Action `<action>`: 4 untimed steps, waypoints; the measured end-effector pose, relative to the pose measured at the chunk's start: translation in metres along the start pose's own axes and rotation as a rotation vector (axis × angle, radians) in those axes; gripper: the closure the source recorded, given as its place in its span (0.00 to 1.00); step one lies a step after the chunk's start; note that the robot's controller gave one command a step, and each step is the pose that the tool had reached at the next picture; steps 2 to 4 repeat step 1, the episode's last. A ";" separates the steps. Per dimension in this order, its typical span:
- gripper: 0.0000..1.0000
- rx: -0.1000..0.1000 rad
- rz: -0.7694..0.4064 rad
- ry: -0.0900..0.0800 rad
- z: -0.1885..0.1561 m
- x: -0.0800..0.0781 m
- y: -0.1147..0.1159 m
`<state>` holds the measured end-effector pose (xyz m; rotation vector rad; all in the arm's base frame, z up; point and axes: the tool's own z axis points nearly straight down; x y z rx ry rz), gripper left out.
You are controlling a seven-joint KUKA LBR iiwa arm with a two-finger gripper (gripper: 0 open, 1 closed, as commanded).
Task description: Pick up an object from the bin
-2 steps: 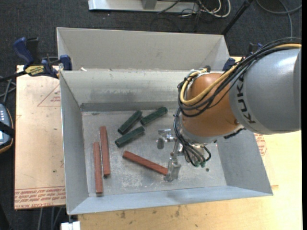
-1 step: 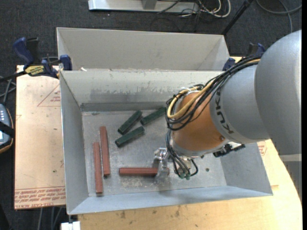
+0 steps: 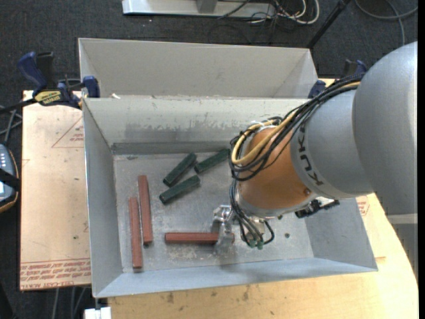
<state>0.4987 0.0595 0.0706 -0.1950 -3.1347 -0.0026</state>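
My gripper [image 3: 224, 231] is low in the bin near its front wall, at the right end of a short red-brown bar [image 3: 189, 238] that lies flat, pointing left. The metal fingertips sit right at that bar's end. The orange cover above hides most of the gripper. Up and to the left lie three dark green sticks: one [image 3: 179, 169] slanted, one [image 3: 179, 189] below it, and one [image 3: 212, 160] nearer the back wall.
Two long red-brown bars lie lengthwise along the bin's left side, one [image 3: 144, 209] beside the other [image 3: 135, 234]. The arm with its orange cover and cables hangs over the bin's right half.
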 end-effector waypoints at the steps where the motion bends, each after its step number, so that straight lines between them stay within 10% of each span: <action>1: 1.00 0.000 0.001 -0.003 -0.143 -0.007 0.049; 4: 1.00 0.000 0.001 -0.003 -0.143 -0.007 0.049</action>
